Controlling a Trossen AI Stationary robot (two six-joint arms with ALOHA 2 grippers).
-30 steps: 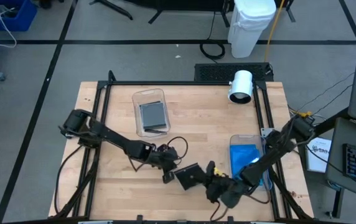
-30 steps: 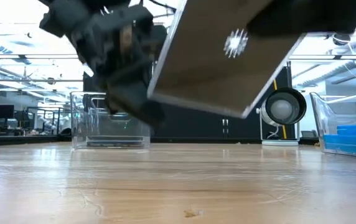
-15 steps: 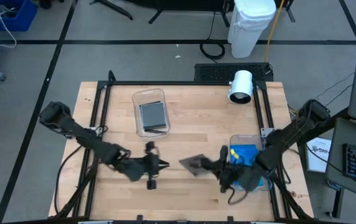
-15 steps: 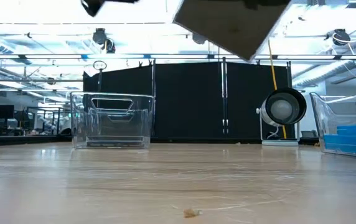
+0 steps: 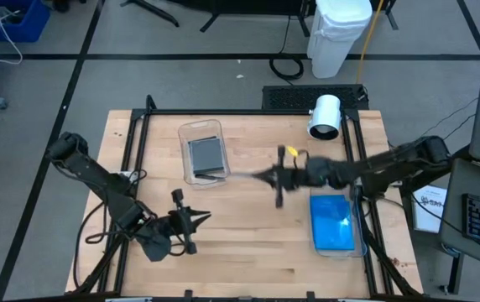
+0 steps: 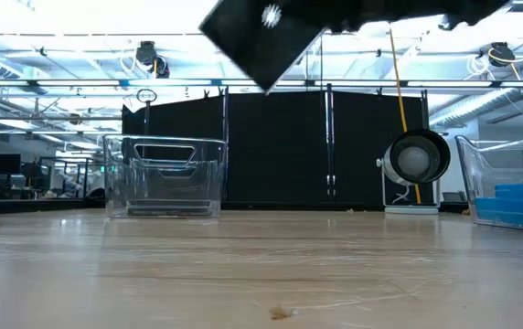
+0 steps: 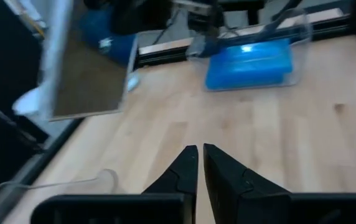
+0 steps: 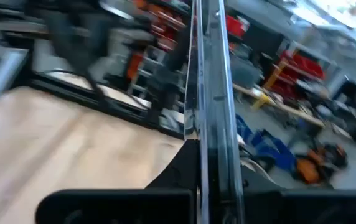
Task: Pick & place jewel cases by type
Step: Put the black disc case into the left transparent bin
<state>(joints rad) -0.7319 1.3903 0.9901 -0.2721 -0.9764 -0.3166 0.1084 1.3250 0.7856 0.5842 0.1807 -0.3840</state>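
right gripper [image 5: 275,178] high over the middle of the table [image 5: 257,243], clamped tight on a dark jewel case [image 6: 260,37] with a clear front, seen edge-on between its own fingers [image 8: 178,168] in the right wrist view and tilted in the low view, well above the wood. reaching in from the right side, with the case's free edge pointing toward the clear tub [image 5: 203,151] at the back left. in that tub, grey and dark jewel cases [image 5: 206,154] lying flat. just beside and nearer than the right gripper, a second clear tub [image 5: 335,220] at the right edge, holding bright blue jewel cases [image 5: 333,221] stacked flat. left gripper [image 5: 191,228] high over the front left of the table, well apart from both tubs, fingers [image 7: 184,168] nearly together with only a thin slit between them and nothing held. in the left wrist view, the carried case [image 7: 91,74] visible farther off in the air, and the blue stack [image 7: 249,62] in its tub beyond bare wood. behind the table, a white cylindrical lamp-like unit [image 5: 325,116] at the back right corner and a white bin [image 5: 339,33] on the floor.
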